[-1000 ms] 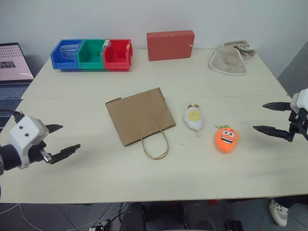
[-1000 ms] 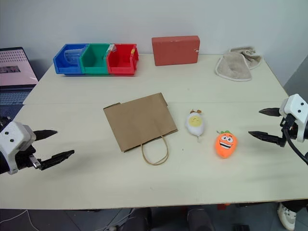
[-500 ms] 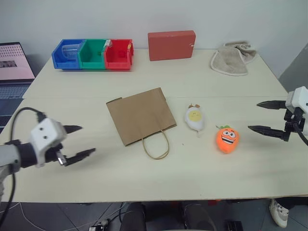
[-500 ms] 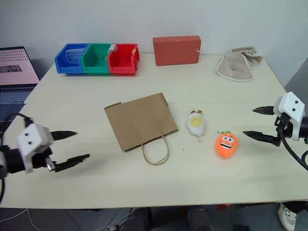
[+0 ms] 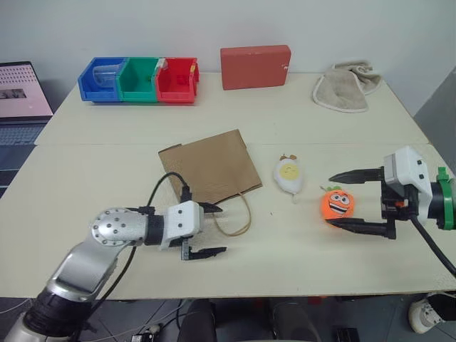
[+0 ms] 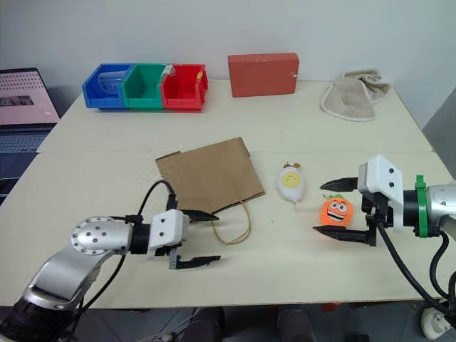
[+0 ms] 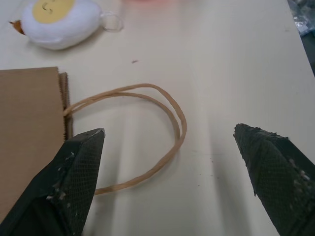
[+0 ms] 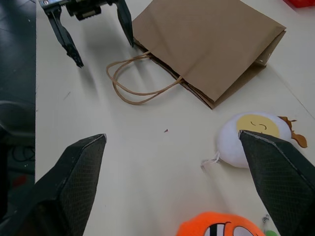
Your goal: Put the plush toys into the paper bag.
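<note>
Two plush toys [image 5: 287, 174] [image 5: 337, 203] — one paper bag [image 5: 209, 166]

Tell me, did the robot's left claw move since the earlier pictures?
Yes. The left gripper has swung in from the table's left edge toward the paper bag, and now sits open by the bag's handles.

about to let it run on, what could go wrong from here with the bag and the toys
The paper bag lies flat with its mouth shut, so a toy may just push against it rather than go in.

The left end effector is open beside the thin loop handles; closing there may only drag the bag.

The right end effector hovers above the orange plush toy, with the egg plush toy close by; a sweep could knock the egg.
</note>
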Controlling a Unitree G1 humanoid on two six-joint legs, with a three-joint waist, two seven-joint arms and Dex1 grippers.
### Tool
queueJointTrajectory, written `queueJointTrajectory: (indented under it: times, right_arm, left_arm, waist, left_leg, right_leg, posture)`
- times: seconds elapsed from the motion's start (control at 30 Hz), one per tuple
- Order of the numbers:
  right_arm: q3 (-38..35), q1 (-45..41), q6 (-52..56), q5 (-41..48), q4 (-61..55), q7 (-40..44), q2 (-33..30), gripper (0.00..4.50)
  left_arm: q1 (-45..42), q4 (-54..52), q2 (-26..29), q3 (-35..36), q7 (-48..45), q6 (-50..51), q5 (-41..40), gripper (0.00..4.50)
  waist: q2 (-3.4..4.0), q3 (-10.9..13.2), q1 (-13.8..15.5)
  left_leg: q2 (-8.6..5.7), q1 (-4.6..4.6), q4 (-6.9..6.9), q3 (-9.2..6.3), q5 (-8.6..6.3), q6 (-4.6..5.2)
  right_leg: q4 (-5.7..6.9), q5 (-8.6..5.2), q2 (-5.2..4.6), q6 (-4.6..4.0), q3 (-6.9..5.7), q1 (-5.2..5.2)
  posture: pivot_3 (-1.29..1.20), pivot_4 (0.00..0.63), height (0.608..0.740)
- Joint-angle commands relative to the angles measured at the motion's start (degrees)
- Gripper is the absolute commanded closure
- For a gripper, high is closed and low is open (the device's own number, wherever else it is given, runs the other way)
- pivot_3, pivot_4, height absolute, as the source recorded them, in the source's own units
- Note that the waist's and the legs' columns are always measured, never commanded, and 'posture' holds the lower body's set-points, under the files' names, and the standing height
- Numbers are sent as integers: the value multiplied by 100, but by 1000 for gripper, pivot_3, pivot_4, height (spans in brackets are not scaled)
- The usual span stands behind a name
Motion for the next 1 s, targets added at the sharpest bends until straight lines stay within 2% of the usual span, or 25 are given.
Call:
queueJointTrajectory:
  times: [0.03, 0.23, 0.27, 0.47, 0.6, 0.7, 0.73, 0.83, 0.93, 1.0]
  right_arm:
    - [-371, 183, 349, 388, -505, -179, -67, 0]
    - [-631, 384, 800, 902, -969, -458, -53, 0]
    - [-672, 428, 849, 968, -1038, -483, -57, 0]
    - [-838, 634, 994, 1263, -1321, -713, -35, 0]
    - [-874, 763, 979, 1330, -1423, -823, -31, 0]
    - [-648, 815, 974, 1160, -1519, -1312, 172, 0]
    - [-554, 800, 971, 1100, -1543, -1475, 234, 0]
    - [-238, 708, 973, 1139, -1600, -1823, 478, 0]
    - [284, 605, 826, 867, -1564, -2081, 747, 619]
    - [679, 530, 687, 581, -1483, -2158, 892, 1292]
  left_arm:
    - [-368, 506, -339, -309, 144, -473, 373, 17]
    - [-712, 1225, -817, -601, 221, -963, 718, 17]
    - [-722, 1254, -833, -617, 173, -996, 706, 398]
    - [-822, 1468, -881, -650, -18, -1165, 658, 2027]
    - [-860, 1512, -893, -608, -110, -1177, 618, 3323]
    - [-1002, 1567, -890, -559, -293, -960, 435, 4327]
    - [-1042, 1579, -879, -546, -357, -901, 383, 4459]
    - [-1284, 1586, -894, -357, -415, -582, 125, 4459]
    - [-1598, 1553, -886, -143, -481, -73, -268, 4500]
    - [-1762, 1459, -861, -3, -607, 360, -647, 4500]
  waist:
    - [1, 0, 50]
    - [-1, -1, 86]
    - [-1, -1, 83]
    - [-1, -2, 93]
    - [-1, -2, 92]
    - [-4, -3, 96]
    - [-4, -4, 95]
    - [-4, -4, 93]
    - [-4, -4, 87]
    - [-4, -4, 82]
  left_leg:
    - [1, -2, 2, -3, 0, 0]
    - [-3, -16, 12, -11, 0, 0]
    - [-3, -16, 12, -12, 0, 0]
    - [-3, -22, 12, -26, 0, 0]
    - [-3, -22, 12, -29, 0, 0]
    - [-3, -22, 12, -33, 1, 0]
    - [-3, -23, 13, -35, 1, 0]
    - [-4, -25, 14, -36, 1, 0]
    - [-3, -25, 16, -38, 1, 0]
    - [-3, -25, 16, -39, 1, 0]
  right_leg:
    - [0, 0, 1, 0, -2, 0]
    - [-4, 5, 1, 8, -5, -2]
    - [-3, 6, 2, 8, -6, -2]
    - [-1, 6, 3, 9, -15, -2]
    - [-2, 6, 3, 9, -20, 0]
    - [-1, 6, 3, 9, -22, 0]
    - [-1, 6, 3, 9, -25, 0]
    - [-1, 6, 3, 9, -25, 0]
    - [0, 6, 4, 9, -27, 0]
    - [0, 6, 4, 10, -28, 0]
  posture:
    - [0, 150, 740]
    - [0, 150, 740]
    - [0, 150, 740]
    - [0, 150, 740]
    - [0, 150, 740]
    - [0, 150, 740]
    - [0, 150, 740]
    - [0, 150, 740]
    - [0, 150, 740]
    - [0, 150, 740]
